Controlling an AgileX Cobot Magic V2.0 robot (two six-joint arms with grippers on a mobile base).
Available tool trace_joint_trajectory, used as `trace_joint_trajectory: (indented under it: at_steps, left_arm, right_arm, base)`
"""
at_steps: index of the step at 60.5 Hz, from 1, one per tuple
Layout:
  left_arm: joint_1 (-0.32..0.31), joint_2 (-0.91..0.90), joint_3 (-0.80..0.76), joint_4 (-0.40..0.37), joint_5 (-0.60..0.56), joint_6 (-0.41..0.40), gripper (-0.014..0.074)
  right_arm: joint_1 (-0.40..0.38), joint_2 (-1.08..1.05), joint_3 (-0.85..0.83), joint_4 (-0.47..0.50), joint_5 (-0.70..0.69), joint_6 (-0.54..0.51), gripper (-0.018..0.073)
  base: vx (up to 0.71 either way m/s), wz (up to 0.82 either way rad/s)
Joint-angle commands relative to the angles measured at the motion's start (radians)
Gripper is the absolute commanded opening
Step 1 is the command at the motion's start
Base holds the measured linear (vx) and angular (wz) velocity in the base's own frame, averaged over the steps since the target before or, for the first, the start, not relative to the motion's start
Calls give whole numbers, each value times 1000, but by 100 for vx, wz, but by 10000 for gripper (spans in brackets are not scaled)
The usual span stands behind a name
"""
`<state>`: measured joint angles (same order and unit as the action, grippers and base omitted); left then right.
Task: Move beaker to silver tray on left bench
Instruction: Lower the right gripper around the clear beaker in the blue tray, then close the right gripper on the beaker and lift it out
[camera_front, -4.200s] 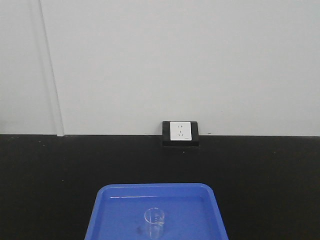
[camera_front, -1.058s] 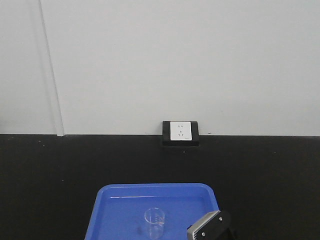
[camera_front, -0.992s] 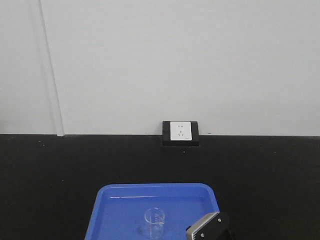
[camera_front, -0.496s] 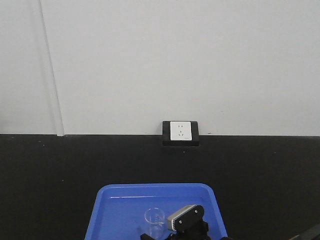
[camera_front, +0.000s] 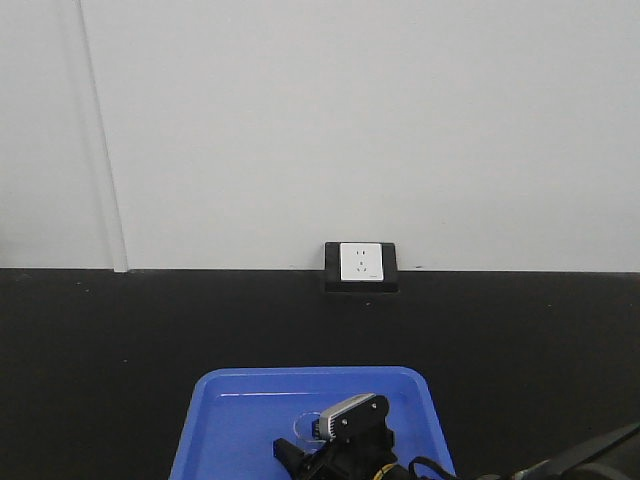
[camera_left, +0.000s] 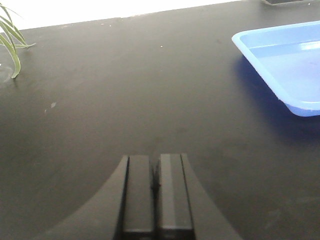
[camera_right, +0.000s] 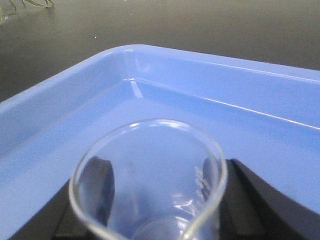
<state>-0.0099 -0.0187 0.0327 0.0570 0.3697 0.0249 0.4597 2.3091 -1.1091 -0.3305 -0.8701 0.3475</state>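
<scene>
beaker (camera_right: 148, 182) | between jaws of right pincer (camera_right: 164, 164) | inside blue tray (camera_right: 150, 65) | contact unclear

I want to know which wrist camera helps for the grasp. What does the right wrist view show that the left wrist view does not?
Only the right wrist view shows the beaker, upright in the blue tray. The right gripper has one finger on each side of it, but contact cannot be judged.

Only the left wrist view shows the left gripper, shut and empty over the black bench.

Both views share the blue tray, the black bench and some green leaves at the upper left.
</scene>
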Motion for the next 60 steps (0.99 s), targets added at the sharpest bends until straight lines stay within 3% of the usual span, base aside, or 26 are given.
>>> trace_joint_trajectory:
  at_steps: [1,6,12,22,45,60]
  left_arm:
    - [-6,-7,20,-3,-75,-2,1]
    - [-6,-7,20,-3,-75,-2,1]
    - [-6,-7,20,-3,-75,-2,1]
    - [-6,-7,20,-3,-75,-2,1]
    - [-6,-7,20,-3,-75,-2,1]
    - [-6,-7,20,-3,-75,-2,1]
  right_arm:
    - [-1,-60,-25,-3,-84,24,147]
    - [-1,-74,-18,-37,-82,24,-18]
    - [-1,-130,16,-80,-73,24,-16]
    - [-3,-321,131,-56,19,24,-14]
    - [-4,-1045,479,-51,584,24,-14]
    - [-4,-1536,688,-58,797,20,-14]
  base:
    - [0,0]
    - [0,0]
    - [0,0]
    - [0,0]
    - [0,0]
    - [0,0]
